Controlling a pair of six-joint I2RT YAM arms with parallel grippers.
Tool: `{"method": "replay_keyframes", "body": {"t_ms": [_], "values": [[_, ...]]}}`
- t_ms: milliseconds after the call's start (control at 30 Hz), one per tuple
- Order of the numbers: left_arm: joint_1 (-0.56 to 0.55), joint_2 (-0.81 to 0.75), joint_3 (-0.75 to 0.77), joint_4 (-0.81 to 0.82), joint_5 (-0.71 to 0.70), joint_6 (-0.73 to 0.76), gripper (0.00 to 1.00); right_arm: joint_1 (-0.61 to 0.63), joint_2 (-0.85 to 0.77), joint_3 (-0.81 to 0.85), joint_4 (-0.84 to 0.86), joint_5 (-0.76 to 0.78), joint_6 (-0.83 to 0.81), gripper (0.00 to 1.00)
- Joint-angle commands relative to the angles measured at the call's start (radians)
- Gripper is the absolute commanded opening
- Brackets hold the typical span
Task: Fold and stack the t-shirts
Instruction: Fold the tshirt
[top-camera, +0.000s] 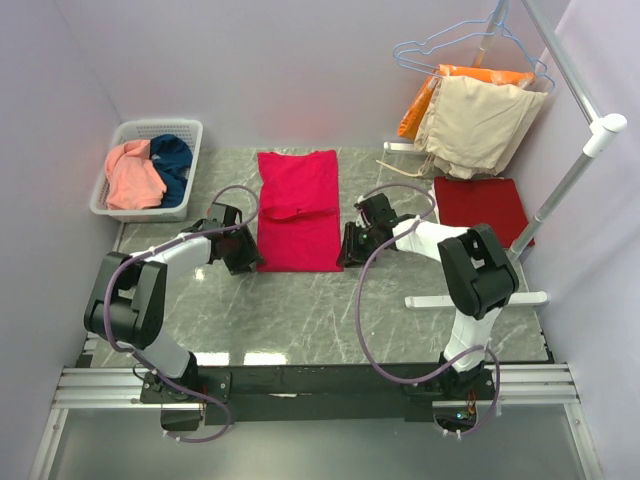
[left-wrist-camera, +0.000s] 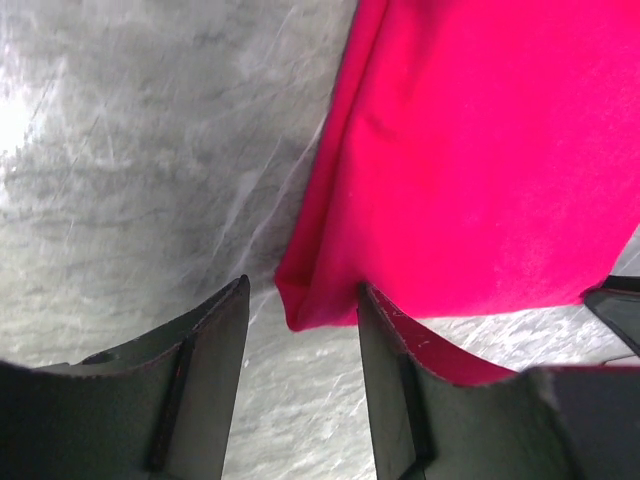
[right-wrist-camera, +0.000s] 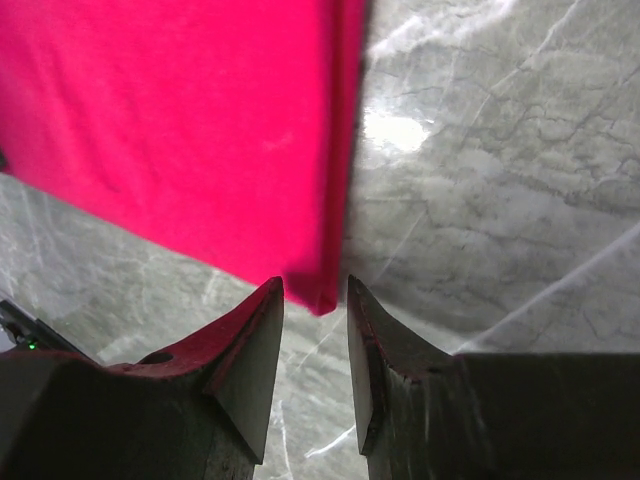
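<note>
Crimson shirt (top-camera: 297, 210) plain, one colour. Dark red shirt (top-camera: 480, 205) plain too. Basket (top-camera: 160, 125) white, with salmon shirt (top-camera: 133, 175) and navy blue shirt (top-camera: 172, 165). Table (top-camera: 300, 320) grey marble, white veins. My left gripper (left-wrist-camera: 300, 290) and right gripper (right-wrist-camera: 315, 285) dark grey. Beige garment (top-camera: 480, 125), orange garment (top-camera: 418, 108). Wall (top-camera: 300, 70) pale lilac.

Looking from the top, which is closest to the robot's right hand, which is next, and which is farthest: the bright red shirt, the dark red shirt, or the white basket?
Starting from the right hand:
1. bright red shirt: right at the hand, on its left side.
2. dark red shirt: folded flat, off to the right.
3. white basket: far away in the back left corner.
</note>
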Motion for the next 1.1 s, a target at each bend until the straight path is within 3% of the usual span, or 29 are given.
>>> {"method": "replay_keyframes", "body": {"t_ms": [0, 333, 433, 600, 633, 667, 1067], "values": [[0.005, 0.009, 0.023, 0.058, -0.004, 0.024, 0.53, 0.003, 0.023, -0.007, 0.028, -0.018, -0.004, 0.40], [0.005, 0.020, 0.017, 0.076, 0.051, 0.010, 0.49, 0.004, 0.054, -0.007, 0.032, -0.054, 0.008, 0.39], [0.005, 0.020, 0.008, 0.082, 0.071, 0.004, 0.40, 0.008, 0.057, -0.012, 0.037, -0.070, 0.011, 0.35], [0.004, 0.052, 0.003, 0.091, 0.080, 0.015, 0.02, 0.012, 0.089, -0.015, 0.032, -0.112, 0.003, 0.14], [0.004, 0.054, 0.005, 0.088, 0.076, 0.018, 0.01, 0.015, 0.088, -0.016, 0.029, -0.115, 0.000, 0.02], [0.004, 0.054, 0.005, 0.087, 0.074, 0.020, 0.01, 0.015, 0.083, -0.021, 0.029, -0.118, 0.002, 0.00], [-0.012, -0.179, -0.016, -0.053, 0.053, 0.018, 0.01, 0.026, -0.196, -0.066, -0.069, -0.100, -0.018, 0.00]]}}
